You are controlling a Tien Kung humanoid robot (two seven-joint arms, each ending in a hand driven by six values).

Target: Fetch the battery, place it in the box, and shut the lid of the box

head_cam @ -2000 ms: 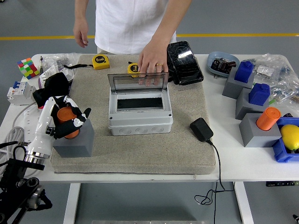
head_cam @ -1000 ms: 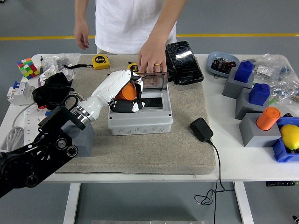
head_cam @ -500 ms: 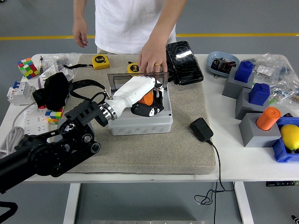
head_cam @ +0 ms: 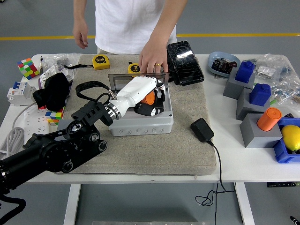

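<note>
The grey box (head_cam: 140,123) sits mid-mat with its clear lid (head_cam: 136,79) standing open at the back. My left hand (head_cam: 149,104) reaches over the box's dark opening, fingers curled around the orange battery (head_cam: 148,98), which hangs just above or inside that opening. A person's hand (head_cam: 152,58) rests on the lid's top edge and holds it up. The right arm is out of sight.
A black adapter (head_cam: 202,129) with its cable lies right of the box. Two yellow tape measures (head_cam: 101,61) and a black case (head_cam: 185,62) sit behind. Grey and blue blocks, another orange battery (head_cam: 269,118) and a lemon (head_cam: 291,137) crowd the right side. A colour cube (head_cam: 28,67) lies far left.
My left arm has carried the battery from the grey stand at the left across to the box, and since half a second ago settled slightly deeper over the opening. The person's hand stays on the lid.
</note>
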